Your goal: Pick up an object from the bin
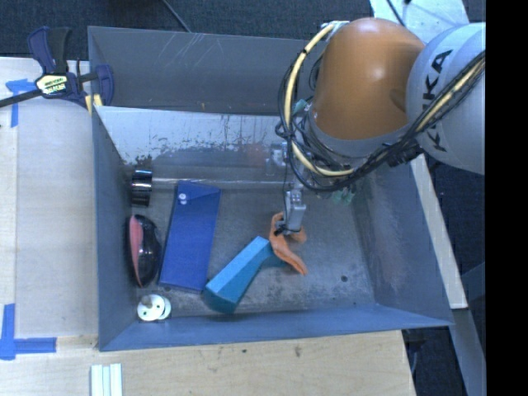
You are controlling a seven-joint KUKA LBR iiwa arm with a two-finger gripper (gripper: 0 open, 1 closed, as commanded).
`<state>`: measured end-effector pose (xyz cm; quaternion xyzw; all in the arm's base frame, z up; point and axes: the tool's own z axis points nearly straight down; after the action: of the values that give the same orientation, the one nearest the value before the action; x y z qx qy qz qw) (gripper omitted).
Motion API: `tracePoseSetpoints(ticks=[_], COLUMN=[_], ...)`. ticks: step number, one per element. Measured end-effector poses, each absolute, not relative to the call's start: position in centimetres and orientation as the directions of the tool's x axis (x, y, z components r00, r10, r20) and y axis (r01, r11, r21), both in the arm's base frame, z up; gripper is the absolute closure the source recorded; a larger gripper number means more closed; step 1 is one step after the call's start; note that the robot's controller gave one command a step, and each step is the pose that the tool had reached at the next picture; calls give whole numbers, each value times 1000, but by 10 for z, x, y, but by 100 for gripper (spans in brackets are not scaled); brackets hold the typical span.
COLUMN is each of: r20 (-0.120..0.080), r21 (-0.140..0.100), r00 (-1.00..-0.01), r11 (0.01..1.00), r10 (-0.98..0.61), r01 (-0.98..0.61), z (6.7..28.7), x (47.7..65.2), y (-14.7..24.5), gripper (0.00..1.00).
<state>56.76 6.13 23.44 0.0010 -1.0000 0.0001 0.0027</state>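
Observation:
My gripper [290, 225] reaches down into the middle of the bin, and one metal finger shows below the orange wrist cover. Its tip stands right at the top end of a small orange piece [289, 250], which curves down and to the right on the floor. Just left of that lies a light blue block [238, 274], slanting from the lower left up toward the orange piece. A dark blue flat box [190, 236] lies farther left, lengthwise.
Along the left wall lie a black cylinder [140, 186] and a black and pink oval thing [141, 249]. A small white round disc [153, 308] sits in the front left corner. The arm and its cables hang over the bin's back right.

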Motion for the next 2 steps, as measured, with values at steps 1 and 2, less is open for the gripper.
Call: tracePoseSetpoints(ticks=[1, 2], r20=[-3, -8], r21=[1, 1], r00=[-1000, -1000], r11=[1000, 1000], r10=[-1, 4], r01=[-1, 4], z=[239, 187], x=[569, 529], y=[61, 47], gripper=[0, 0])
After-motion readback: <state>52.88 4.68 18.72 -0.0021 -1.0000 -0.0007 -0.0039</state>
